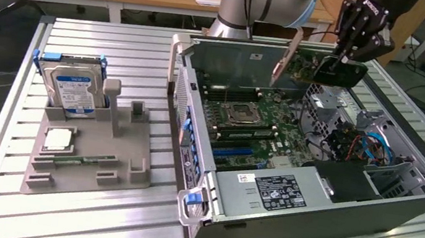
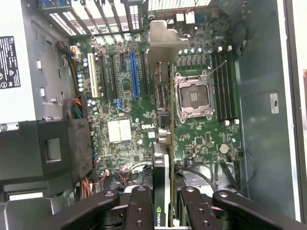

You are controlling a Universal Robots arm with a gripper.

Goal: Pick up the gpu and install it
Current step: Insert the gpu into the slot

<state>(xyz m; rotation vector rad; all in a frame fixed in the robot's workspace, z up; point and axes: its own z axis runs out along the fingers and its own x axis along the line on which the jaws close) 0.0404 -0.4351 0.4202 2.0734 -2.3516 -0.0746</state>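
My gripper [image 1: 339, 63] is shut on the gpu [image 1: 319, 71], a dark card with a black cooler, held on edge in the air over the far end of the open computer case [image 1: 306, 226]. Its pale end bracket [image 1: 288, 58] points toward the exterior view's left. In the wrist view the gpu [image 2: 165, 143] runs edge-on between my fingers [image 2: 139, 206], with its bracket [image 2: 163, 43] at the far end. It hangs over the motherboard [image 2: 124, 129], between the blue slot [image 2: 134, 72] and the processor socket [image 2: 194, 96].
A grey holder [image 1: 86, 157] at the exterior view's left carries a silver hard drive [image 1: 74, 90], a processor [image 1: 57, 139] and a memory stick [image 1: 77, 159]. Inside the case are the power supply [image 1: 269, 189], a black shroud [image 2: 53, 153] and loose cables [image 1: 358, 146].
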